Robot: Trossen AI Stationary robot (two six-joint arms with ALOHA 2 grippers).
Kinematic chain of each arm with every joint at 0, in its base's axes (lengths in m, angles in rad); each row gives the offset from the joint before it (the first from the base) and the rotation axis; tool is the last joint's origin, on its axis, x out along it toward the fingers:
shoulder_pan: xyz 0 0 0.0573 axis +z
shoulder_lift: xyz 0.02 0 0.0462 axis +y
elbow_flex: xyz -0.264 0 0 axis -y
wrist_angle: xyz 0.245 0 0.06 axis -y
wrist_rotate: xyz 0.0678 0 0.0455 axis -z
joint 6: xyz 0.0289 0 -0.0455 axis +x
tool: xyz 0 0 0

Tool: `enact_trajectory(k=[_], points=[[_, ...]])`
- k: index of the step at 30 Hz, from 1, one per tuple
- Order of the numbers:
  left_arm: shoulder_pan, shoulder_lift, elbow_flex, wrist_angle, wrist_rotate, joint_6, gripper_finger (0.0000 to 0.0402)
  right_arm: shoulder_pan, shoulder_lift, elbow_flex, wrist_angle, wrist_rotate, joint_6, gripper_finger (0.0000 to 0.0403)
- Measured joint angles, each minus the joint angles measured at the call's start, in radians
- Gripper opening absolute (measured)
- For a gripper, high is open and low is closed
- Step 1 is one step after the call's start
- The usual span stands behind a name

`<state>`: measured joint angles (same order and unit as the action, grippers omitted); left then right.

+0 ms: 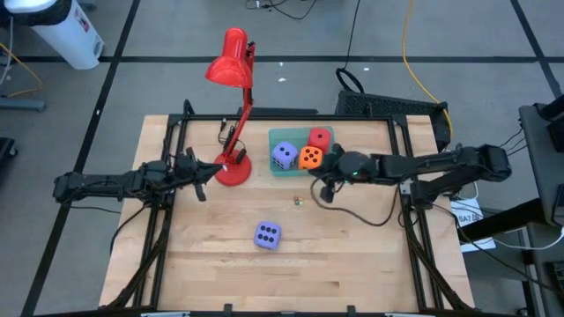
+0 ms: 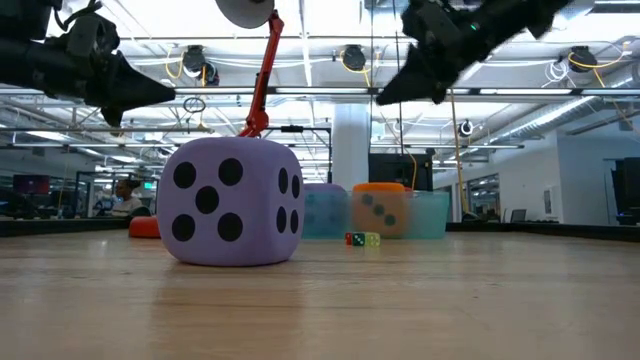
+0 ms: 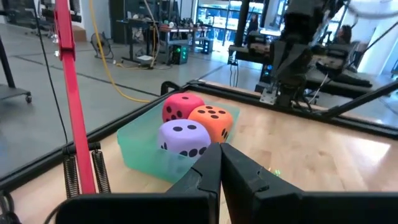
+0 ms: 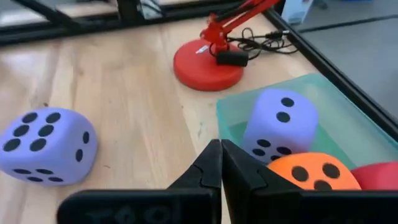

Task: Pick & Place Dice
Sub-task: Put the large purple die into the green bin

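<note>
A green translucent tray [image 1: 295,160] near the table's far middle holds a purple die [image 1: 283,156], an orange die [image 1: 309,158] and a red die [image 1: 320,138]. They show again in the left wrist view: purple die [image 3: 182,138], orange die [image 3: 211,121], red die [image 3: 181,106]. A second purple die [image 1: 268,235] rests on one face on the bare wood toward the near edge, six pips up [image 4: 46,146]. My left gripper [image 1: 201,183] hovers shut beside the lamp base, left of the tray. My right gripper [image 1: 321,187] hovers shut just right of and nearer than the tray, above the table.
A red desk lamp stands with its round base [image 1: 233,169] left of the tray, and its arm leans toward the far edge. Three tiny dice [image 2: 362,239] lie on the wood between the tray and the loose purple die. A black frame [image 1: 167,132] borders the tabletop.
</note>
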<state>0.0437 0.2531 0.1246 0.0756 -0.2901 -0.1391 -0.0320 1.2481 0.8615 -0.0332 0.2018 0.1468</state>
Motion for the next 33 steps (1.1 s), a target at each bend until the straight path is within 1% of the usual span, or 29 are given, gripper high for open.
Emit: enact_trajectory(k=[3,9,11,14,18,20,22,24,26,29,33], points=[[0.000,0.000,0.000,-0.005,0.000,0.027,0.0021,0.041,0.069,0.092,-0.064,0.038,0.016,0.0000],[0.000,0.002,0.000,-0.006,0.000,0.059,0.0021,0.113,0.149,0.205,-0.092,0.040,0.023,0.0000],[0.000,0.002,0.000,-0.006,0.000,0.078,0.0021,0.135,0.186,0.266,-0.159,0.043,0.015,0.0000],[0.000,0.002,0.000,-0.006,-0.001,0.084,0.0021,0.157,0.253,0.385,-0.318,0.039,-0.006,0.0000],[0.000,0.002,0.000,-0.006,-0.020,0.121,0.0021,0.166,0.338,0.540,-0.452,0.030,0.044,0.0000],[0.000,0.002,0.000,-0.007,-0.028,0.138,0.0021,0.176,0.374,0.596,-0.471,0.025,0.056,0.0001],[0.000,0.002,0.000,-0.009,-0.030,0.143,0.0021,0.190,0.406,0.625,-0.455,-0.011,0.053,0.0010],[0.000,0.002,0.000,-0.020,-0.030,0.145,0.0021,0.199,0.439,0.648,-0.423,-0.053,0.085,0.0031],[0.000,0.002,0.000,-0.026,-0.031,0.145,0.0021,0.207,0.468,0.669,-0.386,-0.101,0.154,0.0065],[0.001,0.002,0.000,-0.041,-0.042,0.173,0.0021,0.220,0.521,0.697,-0.302,-0.122,0.229,0.0135],[0.001,0.002,0.000,-0.060,-0.048,0.217,0.0021,0.231,0.586,0.702,-0.214,-0.135,0.216,0.0242]])
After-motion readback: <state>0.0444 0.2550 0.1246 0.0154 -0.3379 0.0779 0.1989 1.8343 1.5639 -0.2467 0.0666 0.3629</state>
